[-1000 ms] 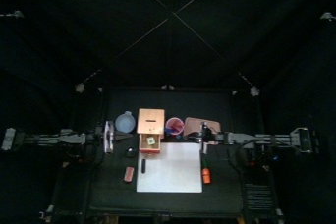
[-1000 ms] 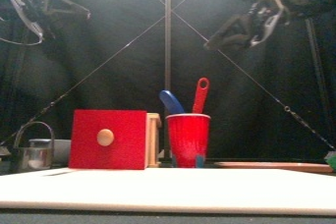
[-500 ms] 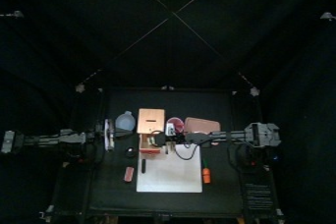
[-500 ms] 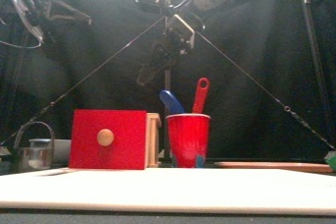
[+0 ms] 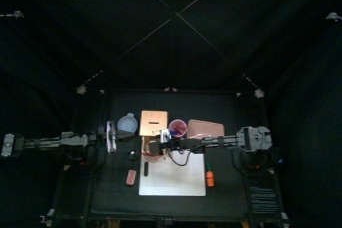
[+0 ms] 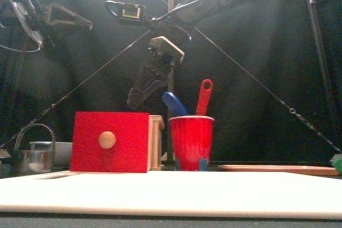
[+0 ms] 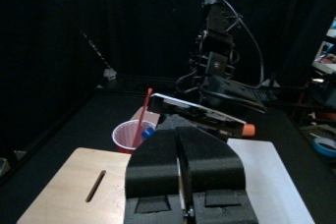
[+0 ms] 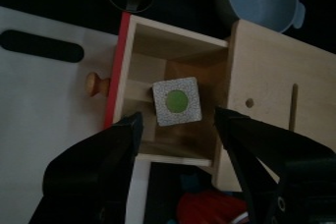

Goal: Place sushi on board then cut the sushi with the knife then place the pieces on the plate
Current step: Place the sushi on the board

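Two arms in view. Right gripper (image 8: pixel 178 122) hangs over wooden box (image 8: pixel 269 71), jaws spread apart, nothing between them; front view shows it clear above box top. Red drawer front (image 8: pixel 125 66) stands out from box toward white board (image 8: pixel 53 31). Sushi (image 8: pixel 178 101) lies inside open drawer, pale square face with green centre up, directly under jaws. Left gripper (image 7: pixel 184 140) rests at table's left, jaws pressed together, empty. Red cup (image 6: pixel 191 140) with blue knife (image 6: pixel 174 104) and red knife (image 6: pixel 203 94) just right of box. Pink plate (image 5: pixel 205 127) right of cup. Blue-grey bowl (image 5: pixel 127 124) left of box.
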Robot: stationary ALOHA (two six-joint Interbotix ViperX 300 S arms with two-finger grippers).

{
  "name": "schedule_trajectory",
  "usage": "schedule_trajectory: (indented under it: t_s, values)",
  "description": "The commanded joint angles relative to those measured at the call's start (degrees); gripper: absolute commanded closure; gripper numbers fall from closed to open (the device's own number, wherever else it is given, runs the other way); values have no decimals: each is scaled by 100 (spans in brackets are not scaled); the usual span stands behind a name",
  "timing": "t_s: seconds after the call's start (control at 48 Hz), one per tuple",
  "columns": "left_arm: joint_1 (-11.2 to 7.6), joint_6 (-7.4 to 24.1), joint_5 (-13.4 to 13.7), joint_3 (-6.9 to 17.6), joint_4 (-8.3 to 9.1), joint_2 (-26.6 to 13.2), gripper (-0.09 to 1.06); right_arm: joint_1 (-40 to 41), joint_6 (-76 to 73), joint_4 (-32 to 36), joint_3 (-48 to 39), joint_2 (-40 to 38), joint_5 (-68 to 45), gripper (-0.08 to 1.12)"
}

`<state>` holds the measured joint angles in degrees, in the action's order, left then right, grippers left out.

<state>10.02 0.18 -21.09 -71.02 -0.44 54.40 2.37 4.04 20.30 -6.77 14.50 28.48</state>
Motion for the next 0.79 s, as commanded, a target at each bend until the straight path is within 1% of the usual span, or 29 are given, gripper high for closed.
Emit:
schedule_trajectory:
  t_s: [0.021,0.312,0.562,0.792]
  values:
    - [53,0,-53,62,0,-18,95,18,18,88,193,-26,-9,14]
    - [88,-26,-53,9,-18,-18,95,26,0,246,325,202,62,14]
    - [88,-18,-62,-18,-132,-18,95,26,0,527,475,325,88,14]
    - [88,-9,-62,-26,-132,-18,95,0,18,554,510,448,149,14]
